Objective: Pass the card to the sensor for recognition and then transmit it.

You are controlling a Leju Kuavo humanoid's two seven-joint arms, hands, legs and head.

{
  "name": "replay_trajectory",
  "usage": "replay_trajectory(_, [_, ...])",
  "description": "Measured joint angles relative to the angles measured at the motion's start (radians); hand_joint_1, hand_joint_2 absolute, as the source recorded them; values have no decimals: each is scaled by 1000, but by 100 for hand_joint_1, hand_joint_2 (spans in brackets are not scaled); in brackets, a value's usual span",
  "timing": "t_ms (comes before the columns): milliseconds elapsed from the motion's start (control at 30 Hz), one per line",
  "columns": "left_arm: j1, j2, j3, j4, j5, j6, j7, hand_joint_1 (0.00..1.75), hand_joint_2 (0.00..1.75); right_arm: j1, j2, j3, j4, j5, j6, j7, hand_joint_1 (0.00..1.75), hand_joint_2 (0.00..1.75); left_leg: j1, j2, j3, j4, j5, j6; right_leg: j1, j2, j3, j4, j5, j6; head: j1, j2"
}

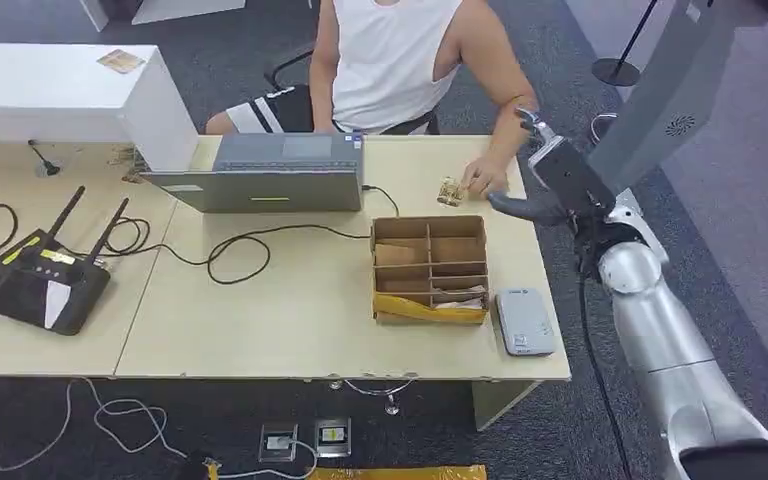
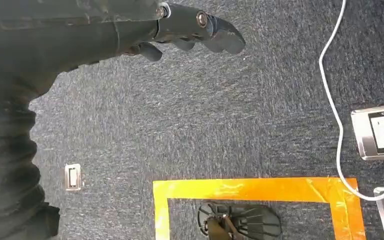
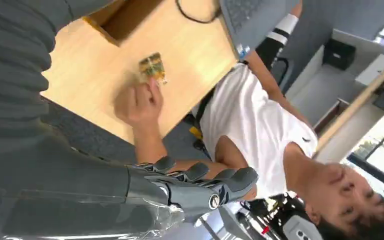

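A small yellowish card lies on the wooden table behind the cardboard box, and a seated person's hand touches it. The right wrist view has the same card at that person's fingertips. The white card sensor lies flat near the table's front right corner. My right hand is raised at the table's right edge, just right of the person's hand, with its fingers stretched out and nothing in them. My left hand hangs over the carpet, holding nothing.
A cardboard divider box stands between card and sensor. A grey laptop with a black cable sits behind the middle, a black router at the left. A white block carries another card. Floor sockets and orange tape lie below.
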Motion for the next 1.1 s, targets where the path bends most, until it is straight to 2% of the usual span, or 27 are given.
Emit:
replay_trajectory(267, [0, 9, -8, 0, 9, -3, 1, 0, 175, 191, -21, 59, -93, 349, -34, -13, 0, 175, 0, 0, 0, 0, 0, 0, 0, 0, 0, 0, 0, 0, 0, 0])
replay_trajectory(500, [0, 11, -20, 0, 9, -4, 8, 0, 175, 273, -25, 102, -116, 429, -45, -11, 0, 175, 0, 0, -1, 0, 0, 0, 0, 0, 0, 0, 0, 0, 0, 0])
replay_trajectory(867, [0, 12, -32, 0, 11, -7, 10, 0, 175, 309, -37, 140, -107, 565, -111, 1, 0, 175, 0, 0, -1, 0, 0, 0, 0, 0, 0, 0, 0, 0, 0, 0])
replay_trajectory(1100, [0, 12, -40, 0, 18, 0, 9, 0, 175, 308, -37, 145, -91, 717, -257, 43, 0, 175, 0, 0, -1, 0, 0, 0, 0, 0, 0, 0, 0, 0, 0, 0])
